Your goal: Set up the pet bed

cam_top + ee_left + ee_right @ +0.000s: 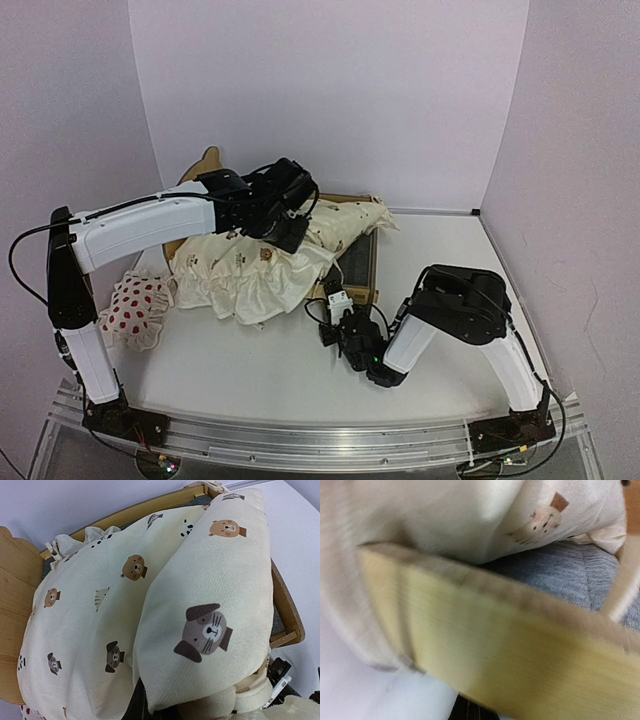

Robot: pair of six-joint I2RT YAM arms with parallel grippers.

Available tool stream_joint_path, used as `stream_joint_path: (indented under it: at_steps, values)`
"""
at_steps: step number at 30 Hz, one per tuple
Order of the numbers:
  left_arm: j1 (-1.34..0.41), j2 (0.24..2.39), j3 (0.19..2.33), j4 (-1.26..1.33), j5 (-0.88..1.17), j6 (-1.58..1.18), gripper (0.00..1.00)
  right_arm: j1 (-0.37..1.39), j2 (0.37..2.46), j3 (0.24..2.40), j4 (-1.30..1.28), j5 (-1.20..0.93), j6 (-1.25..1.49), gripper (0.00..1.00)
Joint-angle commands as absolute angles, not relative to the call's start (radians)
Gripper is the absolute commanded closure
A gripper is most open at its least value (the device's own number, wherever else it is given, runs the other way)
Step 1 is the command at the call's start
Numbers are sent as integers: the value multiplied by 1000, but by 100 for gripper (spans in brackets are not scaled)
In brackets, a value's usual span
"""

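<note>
The pet bed (374, 265) is a plywood frame with a dark grey base, standing mid-table with its ear-shaped headboard (208, 160) at the far left. A cream cushion (255, 270) printed with bear faces lies crumpled over it and spills off the near side. My left gripper (288, 232) is up at the cushion's top. In the left wrist view a raised fold of cushion (215, 595) covers its fingers, and it looks shut on that fold. My right gripper (338, 300) is at the bed's near right corner. The wooden rail (510, 650) fills the right wrist view over a dark finger (470, 712).
A small white pillow with red spots (135, 305) lies on the table left of the bed, near the left arm's base. The booth's walls close in behind and on both sides. The grey fabric base (560, 575) shows beyond the rail.
</note>
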State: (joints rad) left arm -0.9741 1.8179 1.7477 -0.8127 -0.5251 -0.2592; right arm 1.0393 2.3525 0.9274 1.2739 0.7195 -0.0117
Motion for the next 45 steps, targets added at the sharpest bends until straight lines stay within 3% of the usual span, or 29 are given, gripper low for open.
stream_joint_path:
  at_steps: [1,8,11,20,25,32,45]
  values:
    - [-961,1787,1772,-839,-563,-256,100,1034,2241,787,1266,561,-22,100]
    - [-956,1750,1733,-825,-559,-255,100,1033,2099,633,1266,331,46,100]
    - [-954,1747,1728,-825,-558,-256,100,1033,2091,628,1265,350,100,100]
    - [-954,1750,1736,-835,-554,-257,100,1028,2213,776,1265,615,183,70]
    - [-954,1757,1747,-844,-553,-255,100,1027,2276,853,1266,647,202,62]
    - [-954,1775,1768,-850,-547,-245,100,1026,2339,928,1266,694,208,56]
    - [-954,1781,1760,-848,-551,-244,100,1027,2455,1065,1267,858,184,56]
